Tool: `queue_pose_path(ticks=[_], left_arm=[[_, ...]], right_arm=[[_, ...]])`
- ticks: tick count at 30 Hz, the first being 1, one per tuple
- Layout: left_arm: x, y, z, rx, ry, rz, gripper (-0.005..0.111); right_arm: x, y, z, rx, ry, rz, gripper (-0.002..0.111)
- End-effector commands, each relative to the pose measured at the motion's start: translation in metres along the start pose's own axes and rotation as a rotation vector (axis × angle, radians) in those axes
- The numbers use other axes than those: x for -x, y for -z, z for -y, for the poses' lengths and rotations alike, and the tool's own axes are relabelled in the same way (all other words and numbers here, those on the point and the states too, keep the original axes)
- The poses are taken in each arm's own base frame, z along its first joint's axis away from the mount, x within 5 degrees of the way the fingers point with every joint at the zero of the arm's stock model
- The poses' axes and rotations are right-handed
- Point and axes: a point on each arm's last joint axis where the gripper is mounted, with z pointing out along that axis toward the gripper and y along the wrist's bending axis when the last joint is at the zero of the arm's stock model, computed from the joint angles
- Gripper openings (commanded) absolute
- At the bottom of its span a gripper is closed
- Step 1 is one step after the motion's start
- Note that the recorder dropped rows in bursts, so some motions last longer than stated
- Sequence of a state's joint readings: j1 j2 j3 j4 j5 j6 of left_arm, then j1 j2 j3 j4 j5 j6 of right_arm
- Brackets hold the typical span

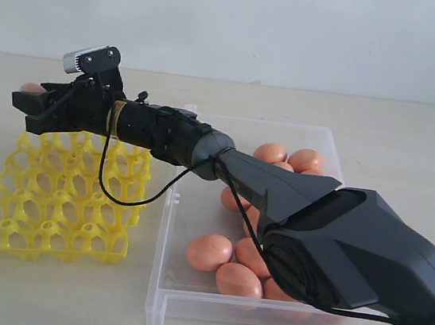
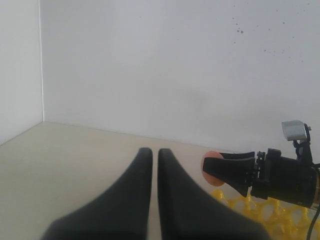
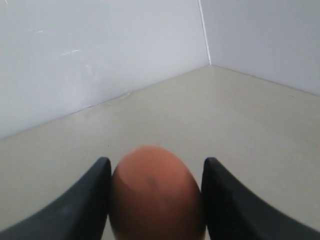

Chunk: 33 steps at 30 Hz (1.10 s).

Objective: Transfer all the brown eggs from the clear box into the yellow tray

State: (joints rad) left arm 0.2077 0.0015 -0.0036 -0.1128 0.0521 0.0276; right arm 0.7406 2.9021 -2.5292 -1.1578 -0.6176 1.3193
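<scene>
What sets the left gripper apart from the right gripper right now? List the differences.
Jaws: the left gripper is shut tight; the right gripper is partly open.
Load: the left gripper holds nothing; the right gripper clamps a brown egg.
Place: the right gripper hangs above the yellow tray's far edge; the left gripper is off to the side over bare table.
Both have black tapered fingers.

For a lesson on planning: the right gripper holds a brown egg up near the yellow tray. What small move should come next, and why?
Probably ease the right gripper down toward an open cup at the far left corner of the yellow tray. The brown egg sits between its fingers, apparently above that corner and not yet in a cup. The cups in view look empty, and other eggs wait in the clear box.
</scene>
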Motion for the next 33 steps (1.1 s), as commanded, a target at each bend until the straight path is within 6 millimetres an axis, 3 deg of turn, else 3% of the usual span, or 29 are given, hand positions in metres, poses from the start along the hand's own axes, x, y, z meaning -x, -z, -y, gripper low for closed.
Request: queue_pose_path(ticks=[1, 22, 33], left_arm=[[-0.001, 0.000, 0.000, 0.001, 0.023, 0.000, 0.004], [-0.001, 0.000, 0.000, 0.001, 0.023, 0.000, 0.004], [-0.001, 0.000, 0.000, 0.001, 0.023, 0.000, 0.004]], right_arm=[[0.007, 0.001, -0.002, 0.026, 0.011, 0.011, 0.000], [0.007, 0.001, -0.001, 0.017, 0.008, 0.011, 0.000], [0.021, 0.015, 0.002, 0.184, -0.026, 0.108, 0.000]])
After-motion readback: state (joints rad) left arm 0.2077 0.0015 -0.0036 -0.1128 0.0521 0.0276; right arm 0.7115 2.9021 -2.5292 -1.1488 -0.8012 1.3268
